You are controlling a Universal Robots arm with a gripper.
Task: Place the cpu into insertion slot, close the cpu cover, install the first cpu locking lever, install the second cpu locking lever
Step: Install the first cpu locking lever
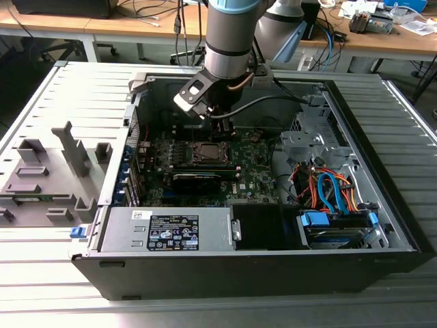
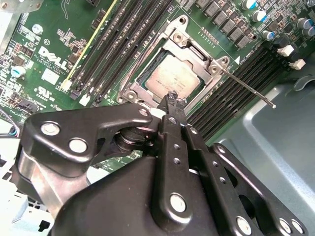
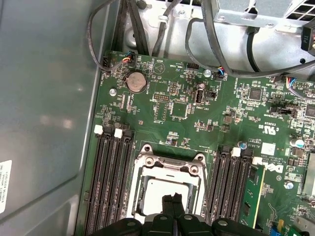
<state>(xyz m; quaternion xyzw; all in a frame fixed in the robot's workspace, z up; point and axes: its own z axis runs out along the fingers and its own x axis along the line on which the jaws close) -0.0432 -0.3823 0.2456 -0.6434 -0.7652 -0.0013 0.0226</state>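
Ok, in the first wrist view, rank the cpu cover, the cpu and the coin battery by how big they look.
Largest: the cpu cover.
Then the cpu inside its window, partly hidden by the gripper.
Smallest: the coin battery, though it sits farther from the camera.

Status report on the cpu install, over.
Tool shut, tips at cpu cover edge. Cpu seated, cover down over it. One locking lever sticking out, unlatched.
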